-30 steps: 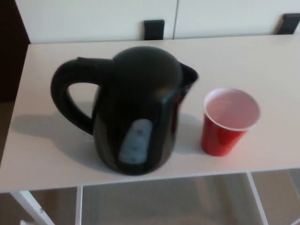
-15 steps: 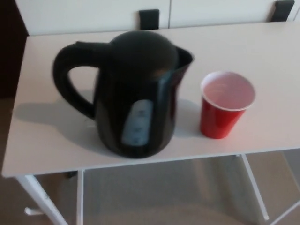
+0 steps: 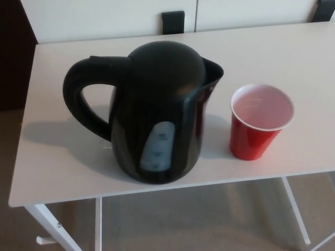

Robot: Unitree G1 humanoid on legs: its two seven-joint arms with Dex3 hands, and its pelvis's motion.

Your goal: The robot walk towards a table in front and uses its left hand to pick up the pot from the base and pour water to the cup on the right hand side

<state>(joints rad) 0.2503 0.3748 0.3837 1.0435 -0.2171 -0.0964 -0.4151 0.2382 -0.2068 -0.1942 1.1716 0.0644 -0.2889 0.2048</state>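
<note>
A black electric kettle (image 3: 157, 110) stands upright near the front of a white table (image 3: 47, 162). Its looped handle (image 3: 84, 102) points to the picture's left and its spout (image 3: 213, 70) points right. A grey water window shows on its front. Its base is hidden under the body. To the right, a red plastic cup (image 3: 260, 123) with a white inside stands upright, a small gap away from the kettle. Neither of my hands shows in the head view.
The table's front edge (image 3: 172, 187) runs just below the kettle and the cup. White table legs (image 3: 49, 227) and floor show underneath. A white wall or cabinet with two dark brackets (image 3: 172, 22) stands behind the table.
The whole picture has shifted a little, so the camera has moved. The kettle and the cup keep the same places on the table.
</note>
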